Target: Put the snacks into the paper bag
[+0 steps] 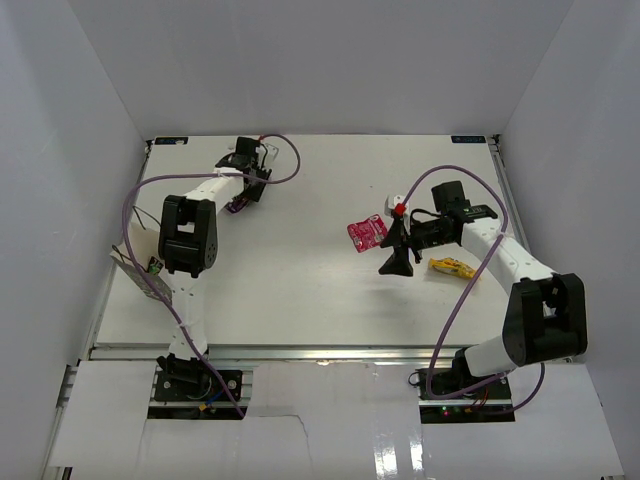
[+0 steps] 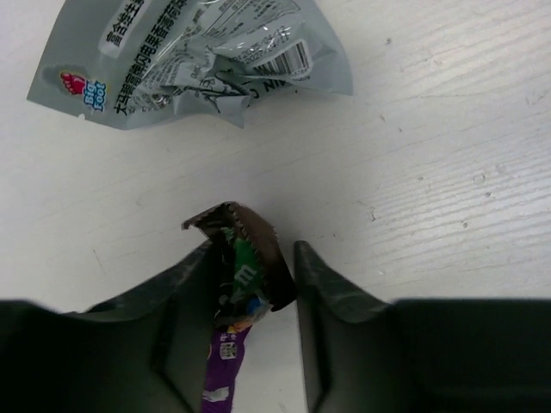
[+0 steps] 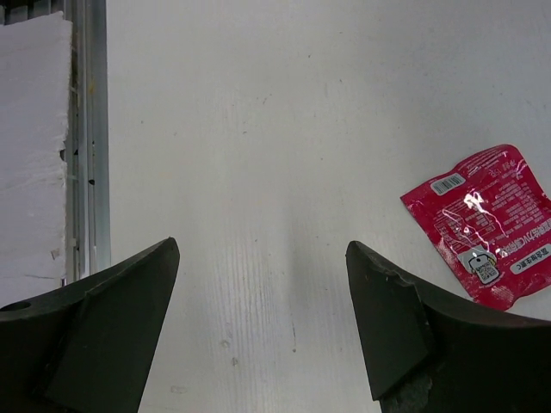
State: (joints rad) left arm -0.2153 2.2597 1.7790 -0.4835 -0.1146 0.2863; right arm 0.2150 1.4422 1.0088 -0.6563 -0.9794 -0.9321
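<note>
Left gripper (image 2: 254,258): mine, low over the far-left part of the table. It was clamped on a candy packet, one dark finger against each side.
Candy packet: small brown-and-purple foil candy packet (image 2: 245,275) with a green figure printed on it. It stood on edge between my fingers, its brown top curling up past the fingertips and its purple end toward the wrist.
Silver packet: crinkled silver-grey plastic snack packet (image 2: 189,60) with a barcode and black print. It lay flat on the table just beyond my left fingertips, apart from the candy packet.
Right gripper (image 3: 263,249): mine, hovering over the middle-right of the table. Jaws were spread wide with nothing between them, only bare surface beneath.
Red packet: flat glossy red foil sachet (image 3: 482,228) with a white barcode. It lay on the table beside one of my right fingers, not touching it.
Yellow packet: small yellow wrapper (image 1: 450,266) on the table beside my right forearm; print too small to read.
Paper bag: white-and-tan paper bag (image 1: 138,268) with a dark patterned patch. It sat at the table's left edge, mostly hidden behind my left arm's elbow and well apart from every packet. I could not tell whether it stood upright.
Table: white, faintly grained board (image 1: 300,290).
</note>
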